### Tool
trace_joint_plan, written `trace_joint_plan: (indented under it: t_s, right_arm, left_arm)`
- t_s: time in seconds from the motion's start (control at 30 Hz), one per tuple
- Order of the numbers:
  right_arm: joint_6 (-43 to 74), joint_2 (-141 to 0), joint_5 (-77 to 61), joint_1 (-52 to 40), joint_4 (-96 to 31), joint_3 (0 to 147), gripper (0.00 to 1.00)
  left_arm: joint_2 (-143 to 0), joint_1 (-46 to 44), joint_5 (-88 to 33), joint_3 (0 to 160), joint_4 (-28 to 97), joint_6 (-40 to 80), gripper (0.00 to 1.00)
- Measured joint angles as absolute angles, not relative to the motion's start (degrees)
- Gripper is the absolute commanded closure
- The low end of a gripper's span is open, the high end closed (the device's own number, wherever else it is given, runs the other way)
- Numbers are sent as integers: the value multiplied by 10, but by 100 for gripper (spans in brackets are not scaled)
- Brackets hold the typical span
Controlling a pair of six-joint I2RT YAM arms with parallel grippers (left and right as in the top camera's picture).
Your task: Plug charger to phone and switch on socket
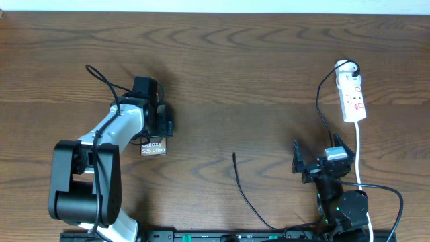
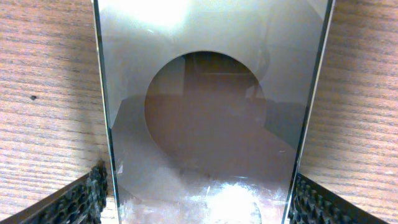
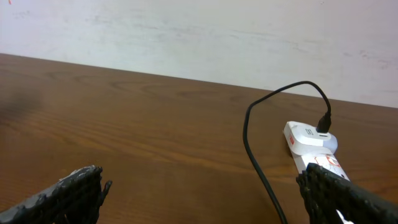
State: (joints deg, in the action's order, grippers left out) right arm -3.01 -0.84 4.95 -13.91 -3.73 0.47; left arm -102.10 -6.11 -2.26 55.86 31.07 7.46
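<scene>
The left gripper straddles the bronze-grey rectangular phone lying flat on the brown wooden table; whether the jaws pinch it cannot be told. The right gripper has its jaws spread and empty, beside the thin black charger cable.

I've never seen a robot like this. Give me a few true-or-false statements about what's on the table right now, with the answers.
1. The left claw straddles the phone. True.
2. The right claw is holding the charger. False: that claw is open and empty, and the charger's loose end lies on the table between the two arms.
3. The charger is plugged into the phone. False: its tip rests on bare wood, well apart from the phone.
4. A black-corded plug sits in one end of the socket. True.
</scene>
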Motion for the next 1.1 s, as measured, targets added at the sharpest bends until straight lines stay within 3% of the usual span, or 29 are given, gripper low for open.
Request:
trace_joint_plan:
  t_s: [0.17,0.27,0.6,0.77,0.93,1.1]
  right_arm:
    - [-30,-8,50,-139,-37,5,1]
    - [-30,-8,50,-139,-37,5,1]
    - [-30,-8,50,-139,-37,5,1]
    - [-30,-8,50,-139,-37,5,1]
    - [-30,-8,50,-139,-37,5,1]
    - [-30,-8,50,-139,-37,5,1]
  left_arm:
    - [-1021,-61,-23,559,311,75,13]
    - [-1021,-61,-22,558,311,75,22]
    - [-1021,-59,-23,558,311,75,26]
    - [-1021,-59,-24,558,311,74,39]
    - [-1021,-59,-24,558,311,74,45]
    - [-1021,-59,-24,558,311,74,66]
